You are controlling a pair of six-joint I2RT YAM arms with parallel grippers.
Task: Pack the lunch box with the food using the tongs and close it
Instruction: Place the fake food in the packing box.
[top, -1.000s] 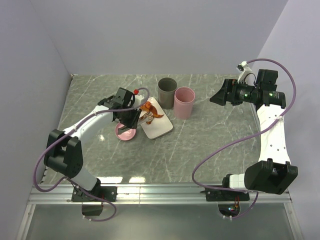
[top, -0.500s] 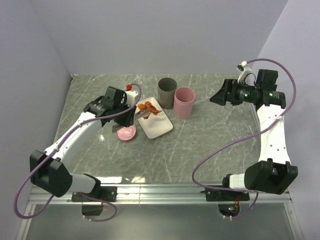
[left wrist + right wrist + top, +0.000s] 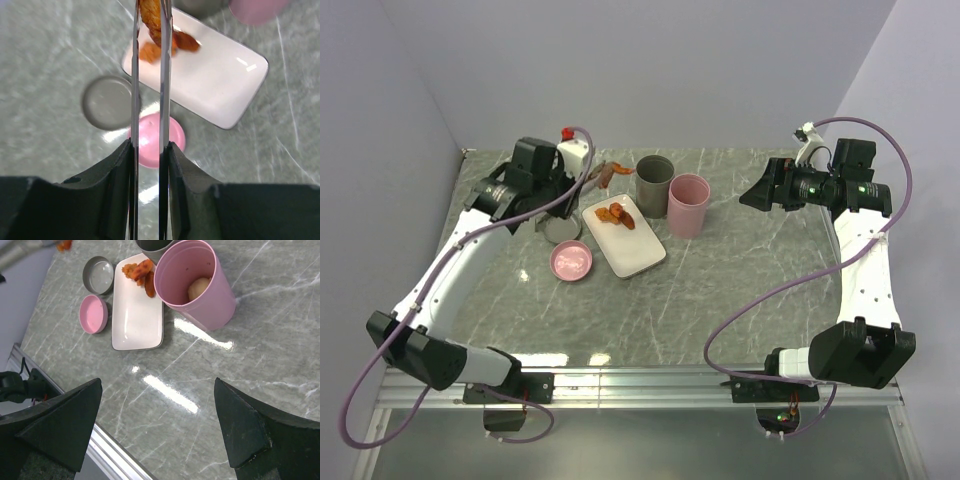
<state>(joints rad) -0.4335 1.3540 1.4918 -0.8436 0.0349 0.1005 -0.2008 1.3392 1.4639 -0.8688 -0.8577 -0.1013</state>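
My left gripper (image 3: 150, 147) is shut on the tongs (image 3: 135, 80), whose two thin arms run forward from between the fingers. At their tips the tongs pinch one orange-brown piece of food (image 3: 152, 15), held in the air just left of the dark grey lunch box (image 3: 654, 180). More food (image 3: 617, 215) lies at the far end of the white tray (image 3: 638, 252). The grey round lid (image 3: 107, 102) lies flat on the table left of the tray. My right gripper (image 3: 157, 440) hangs open and empty high over the right side (image 3: 760, 190).
A pink cup (image 3: 195, 285) stands right beside the lunch box, with a pale round thing (image 3: 201, 290) inside. A pink lid (image 3: 571, 261) lies left of the tray's near end. Walls close the table at the back and sides.
My left arm has risen from the tray and swung back and left, carrying one food piece in the tongs up beside the lunch box. The right arm has not moved.
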